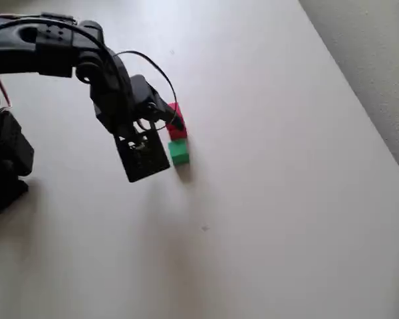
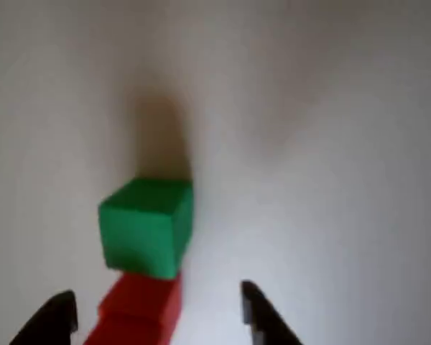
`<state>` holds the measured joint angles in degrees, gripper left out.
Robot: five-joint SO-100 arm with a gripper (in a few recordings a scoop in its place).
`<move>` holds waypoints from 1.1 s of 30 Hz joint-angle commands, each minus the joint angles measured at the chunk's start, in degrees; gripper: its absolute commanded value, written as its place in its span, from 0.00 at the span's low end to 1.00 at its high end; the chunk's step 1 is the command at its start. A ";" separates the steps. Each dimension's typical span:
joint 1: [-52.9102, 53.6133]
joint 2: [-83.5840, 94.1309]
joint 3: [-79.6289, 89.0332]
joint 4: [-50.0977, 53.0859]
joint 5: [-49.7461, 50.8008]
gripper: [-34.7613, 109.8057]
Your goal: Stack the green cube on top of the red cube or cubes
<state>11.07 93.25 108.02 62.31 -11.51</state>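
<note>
White matte tabletop [image 1: 266, 199]. Black two-finger gripper [image 2: 158, 313] spread apart, grasping nothing; small matte green cube [image 2: 145, 226] at its 12 o'clock, touching red cubes [image 2: 138, 309] between the fingertips.

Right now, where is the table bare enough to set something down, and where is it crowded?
Bare: the table right of and below the green cube, out to its right edge. Crowded: centre-left, where the green cube stands against the red cubes beside the open gripper and arm.
</note>
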 commanded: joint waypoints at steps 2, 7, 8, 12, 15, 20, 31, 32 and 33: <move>1.32 -1.93 -4.22 -2.20 -1.49 0.43; 2.72 -6.50 -6.42 -3.43 -2.29 0.43; 2.90 -7.47 -7.21 -3.43 -2.37 0.43; 3.52 -10.20 -9.58 -3.43 -2.81 0.41; 3.69 -11.78 -10.99 -3.43 -2.90 0.38; 3.69 -12.92 -12.66 -3.16 -2.90 0.30; 3.34 -11.16 -19.34 4.31 -2.46 0.23; 3.25 -10.37 -20.04 5.27 -2.46 0.23; 3.08 -9.58 -20.92 6.42 -2.37 0.23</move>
<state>14.15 79.72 92.90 65.57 -14.15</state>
